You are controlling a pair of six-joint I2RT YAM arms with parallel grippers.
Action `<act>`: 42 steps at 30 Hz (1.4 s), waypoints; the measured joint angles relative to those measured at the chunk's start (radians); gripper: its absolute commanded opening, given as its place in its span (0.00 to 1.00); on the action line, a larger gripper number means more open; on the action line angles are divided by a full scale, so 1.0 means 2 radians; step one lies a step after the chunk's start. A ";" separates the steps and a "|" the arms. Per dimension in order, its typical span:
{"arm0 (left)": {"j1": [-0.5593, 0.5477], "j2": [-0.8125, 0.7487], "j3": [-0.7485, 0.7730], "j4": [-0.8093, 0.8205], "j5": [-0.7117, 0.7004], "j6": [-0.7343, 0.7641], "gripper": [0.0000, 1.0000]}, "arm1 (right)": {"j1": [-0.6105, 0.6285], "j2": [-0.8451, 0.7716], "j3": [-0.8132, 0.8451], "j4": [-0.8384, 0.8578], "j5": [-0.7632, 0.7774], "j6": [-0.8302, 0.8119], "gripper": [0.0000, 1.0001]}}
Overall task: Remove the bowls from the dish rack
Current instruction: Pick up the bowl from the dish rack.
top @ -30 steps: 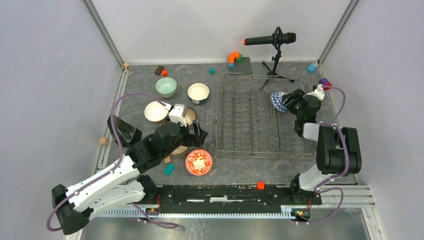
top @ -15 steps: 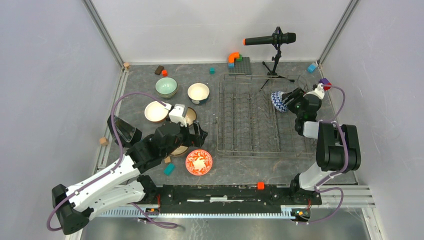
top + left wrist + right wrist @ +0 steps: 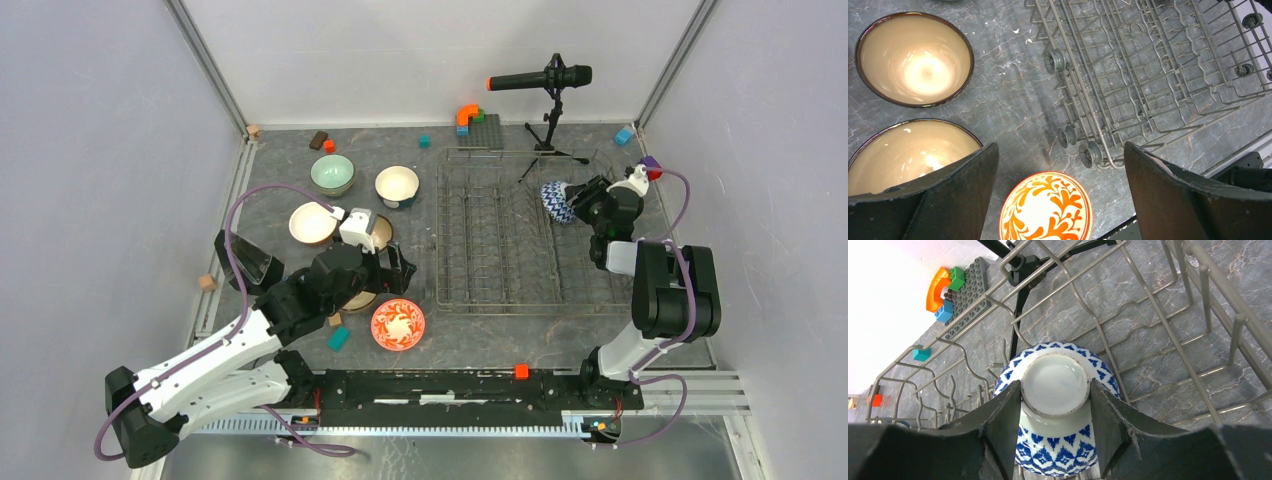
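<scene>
Tilting on edge at the two-o'clock corner of the dish rack point(image 3: 490, 250), the blue-white zigzag bowl point(image 3: 1055, 385) has barely shifted. The right fingers point(image 3: 1003, 425) have narrowed to pinch its foot ring, while the left fingers point(image 3: 948, 185) stay spread wide above the bench point(image 3: 470, 335) near eight o'clock.

The left arm is stretched forward and inward, and its hand point(image 3: 1059, 150) is held facing downward with the fingers spread wide. The right arm is folded upright, its hand point(image 3: 1055, 390) closed on the foot of a blue-white bowl point(image 3: 1055, 455).
</scene>
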 measured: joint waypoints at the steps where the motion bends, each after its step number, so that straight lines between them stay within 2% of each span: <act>1: 0.000 0.000 0.000 0.000 0.000 0.000 0.99 | 0.000 0.000 0.000 0.001 -0.001 0.000 0.31; 7: 0.000 0.000 0.000 0.000 0.000 0.000 0.99 | 0.000 0.000 0.000 0.002 -0.001 0.000 0.11; 9: 0.000 0.000 0.000 0.000 0.000 0.000 0.99 | 0.000 0.001 0.000 0.002 -0.001 0.000 0.00; 42: 0.000 -0.006 0.000 0.000 0.011 -0.013 0.99 | -0.015 -0.060 -0.009 -0.076 -0.001 -0.006 0.00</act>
